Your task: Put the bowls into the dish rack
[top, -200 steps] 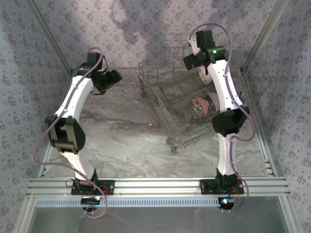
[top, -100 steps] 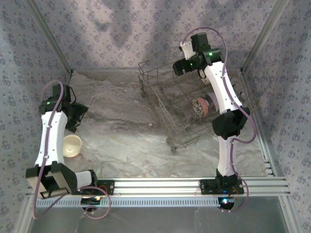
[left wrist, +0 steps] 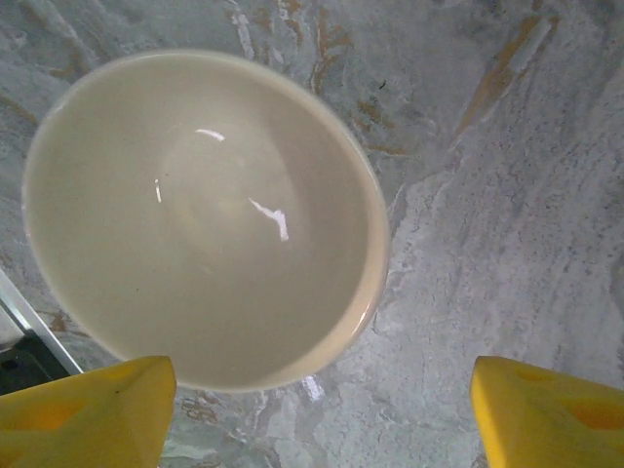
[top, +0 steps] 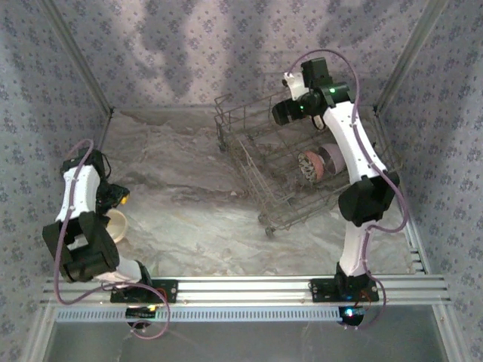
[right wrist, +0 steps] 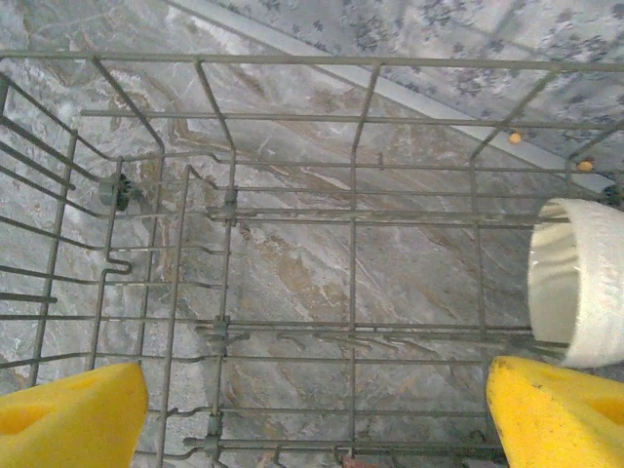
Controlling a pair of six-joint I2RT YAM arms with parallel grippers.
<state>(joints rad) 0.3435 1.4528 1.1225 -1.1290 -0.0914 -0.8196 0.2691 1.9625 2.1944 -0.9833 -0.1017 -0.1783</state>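
Cream bowl [left wrist: 200,219] sits on the marble table [left wrist: 507,195] under the left tool [left wrist: 317,414], which is spread wide. The right tool [right wrist: 312,414] is spread too, over the grey dish rack [right wrist: 353,216] with a white bowl [right wrist: 575,283] inside

The left arm [top: 78,192] is folded close to its base at 8 o'clock in the top view, elbow low and wrist pointed down. The left gripper [left wrist: 317,414] is spread wide, with one yellow fingertip [left wrist: 88,409] in each lower corner of its wrist view. The right arm [top: 351,143] reaches from its base at 5 o'clock to its wrist at 1 o'clock, and the right gripper [right wrist: 312,409] is likewise spread wide.
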